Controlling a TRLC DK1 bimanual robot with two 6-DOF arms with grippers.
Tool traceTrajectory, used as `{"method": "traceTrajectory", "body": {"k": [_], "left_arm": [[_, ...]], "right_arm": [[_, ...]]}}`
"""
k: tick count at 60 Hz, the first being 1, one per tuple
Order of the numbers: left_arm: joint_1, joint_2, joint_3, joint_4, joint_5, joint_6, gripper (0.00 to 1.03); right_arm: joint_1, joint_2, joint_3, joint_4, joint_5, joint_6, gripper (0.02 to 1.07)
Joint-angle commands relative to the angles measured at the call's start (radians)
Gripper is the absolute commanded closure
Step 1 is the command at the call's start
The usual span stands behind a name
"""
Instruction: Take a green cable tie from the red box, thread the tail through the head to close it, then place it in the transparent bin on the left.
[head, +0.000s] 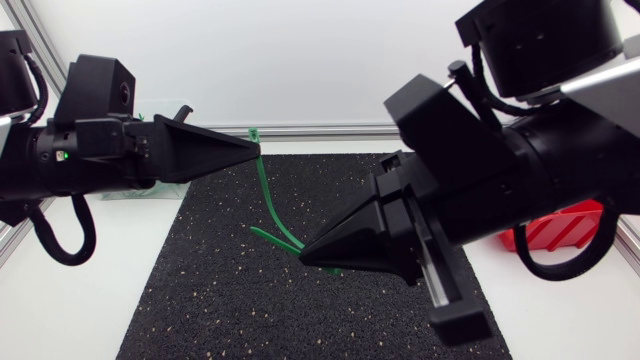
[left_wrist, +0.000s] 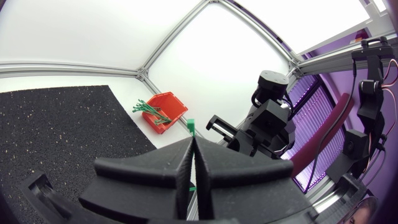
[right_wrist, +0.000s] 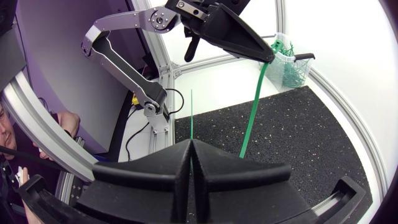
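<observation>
Clamped shut on the tail end, the matte black right gripper holds a green plastic cable tie in the air above the black speckled mat. The matte black left gripper pinches its head end. A red plastic box of more green ties sits at right and a transparent bin at left on the white tabletop.

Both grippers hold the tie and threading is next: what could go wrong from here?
The green cable tie is bowed between the left gripper and the right gripper; it may spring free. The thin tail ahead of the right gripper could flex and miss the small head.
</observation>
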Motion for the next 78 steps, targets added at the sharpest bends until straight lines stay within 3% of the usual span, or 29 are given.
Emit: {"method": "traceTrajectory", "body": {"k": [1,20,28,43,56,74,78], "left_arm": [[-0.011,-0.006,-0.024,0.001,-0.002,0.000,1.00],[-0.044,-0.055,-0.064,0.001,-0.051,0.073,1.00],[-0.059,-0.084,-0.072,0.001,-0.075,0.086,1.00],[-0.071,-0.098,-0.070,0.013,-0.082,0.086,1.00],[-0.076,-0.099,-0.081,0.031,-0.095,0.095,1.00],[-0.079,-0.102,-0.093,0.058,-0.112,0.099,1.00],[-0.080,-0.104,-0.095,0.058,-0.115,0.104,1.00]], "right_arm": [[0.001,-0.028,0.004,-0.005,-0.008,0.028,1.02],[-0.024,-0.002,0.064,-0.019,-0.025,0.085,1.02],[-0.095,0.067,0.145,-0.103,-0.134,0.107,1.02],[-0.078,0.121,0.280,-0.197,-0.145,0.116,1.02],[-0.128,0.242,0.372,-0.307,-0.249,0.136,1.02],[-0.145,0.325,0.498,-0.430,-0.267,0.136,1.01],[-0.182,0.345,0.515,-0.442,-0.319,0.145,1.02]]}}
